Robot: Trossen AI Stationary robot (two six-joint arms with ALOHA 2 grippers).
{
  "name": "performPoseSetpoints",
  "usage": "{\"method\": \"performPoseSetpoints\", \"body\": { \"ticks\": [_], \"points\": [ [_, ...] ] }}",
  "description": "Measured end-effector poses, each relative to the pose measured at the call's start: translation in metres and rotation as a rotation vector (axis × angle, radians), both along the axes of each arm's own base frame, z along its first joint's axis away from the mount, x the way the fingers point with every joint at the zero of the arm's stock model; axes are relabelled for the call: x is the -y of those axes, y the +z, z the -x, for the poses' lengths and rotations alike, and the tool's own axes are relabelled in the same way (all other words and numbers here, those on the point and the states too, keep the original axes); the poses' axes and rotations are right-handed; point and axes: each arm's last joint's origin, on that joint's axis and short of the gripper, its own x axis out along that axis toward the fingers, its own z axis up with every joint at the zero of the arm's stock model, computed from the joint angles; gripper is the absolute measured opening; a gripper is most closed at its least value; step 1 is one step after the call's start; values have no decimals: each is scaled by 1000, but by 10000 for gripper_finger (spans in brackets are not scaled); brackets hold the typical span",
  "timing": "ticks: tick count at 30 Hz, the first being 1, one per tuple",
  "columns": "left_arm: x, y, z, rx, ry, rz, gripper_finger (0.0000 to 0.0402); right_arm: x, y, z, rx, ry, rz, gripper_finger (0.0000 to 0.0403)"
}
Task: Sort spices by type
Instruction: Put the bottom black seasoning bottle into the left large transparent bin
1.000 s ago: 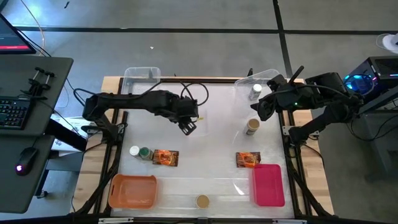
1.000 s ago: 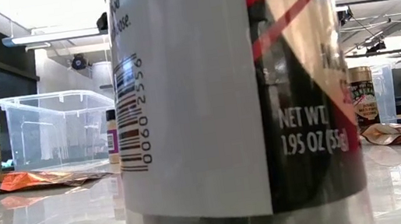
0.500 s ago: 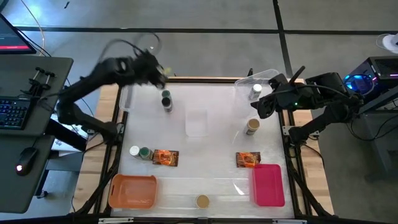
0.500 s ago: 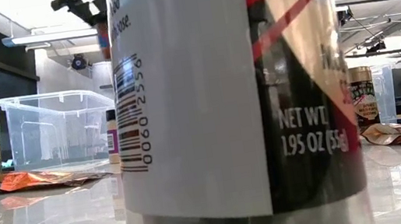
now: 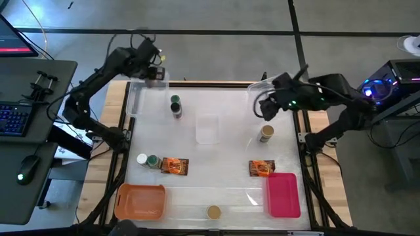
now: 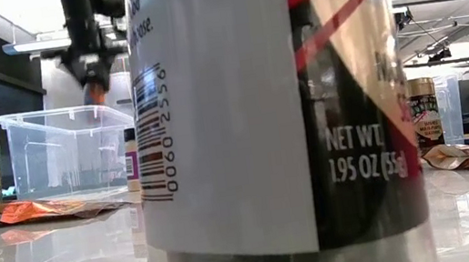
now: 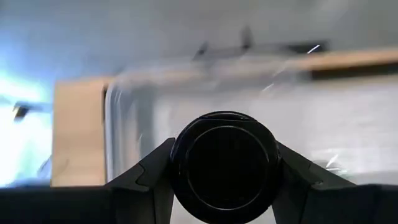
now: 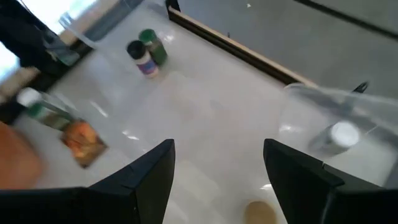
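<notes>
My left gripper [image 5: 154, 69] hangs over the clear tub [image 5: 139, 88] at the table's far left corner, shut on a dark-lidded spice jar [image 7: 225, 165]. My right gripper [image 5: 264, 108] stands open in the air by the far right clear tub [image 5: 279, 80], which holds a white-lidded jar [image 8: 339, 137]. Two jars [image 5: 175, 105] stand left of the table's middle. A white-lidded jar [image 5: 142, 159] and a green-lidded one [image 5: 153, 161] stand beside an orange packet [image 5: 174, 166]. A tan-lidded jar [image 5: 266, 134] and a second packet [image 5: 261, 168] are on the right. My left gripper pinches the jar's round sides [image 7: 177, 168] between its two fingers [image 7: 152, 174], one on each side. The fingers slant down from above and the jar's dark round end faces the wrist. The jar is lifted clear, above the tub.
An orange tray [image 5: 140, 201] lies near left and a pink tray [image 5: 283, 195] near right. A tan-lidded jar [image 5: 213, 212] stands at the near edge and fills the low view. A clear plastic piece [image 5: 207, 128] lies mid-table. A desk with a keyboard is beyond the left edge.
My left gripper has swung from the table's middle toward the far left corner, rolling as it went, and has carried the jar over the clear tub. My right gripper has shifted a little toward the table's left and turned, still open.
</notes>
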Motion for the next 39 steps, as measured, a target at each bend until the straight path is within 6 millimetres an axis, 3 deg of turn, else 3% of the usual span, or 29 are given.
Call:
{"method": "performPoseSetpoints", "body": {
  "ticks": [5, 10, 18, 24, 39],
  "points": [
    [9, -43, 6, 40, 93, 49, 167, 18, -3, -9, -67, 60, 34, 240],
    [11, -65, 6, 188, 173, -11, 167, 34, -3, -12, -58, 79, 21, 240],
    [-3, -82, 17, 173, 248, -58, 167, 46, 1, -14, 10, 32, 9, 240],
    [-17, -79, 21, 248, 199, -96, 167, 46, 2, -15, 52, -2, -17, 240],
    [-29, -97, 28, 193, 83, 44, 167, 47, 4, -18, 91, -15, -22, 240]
  ]
}}
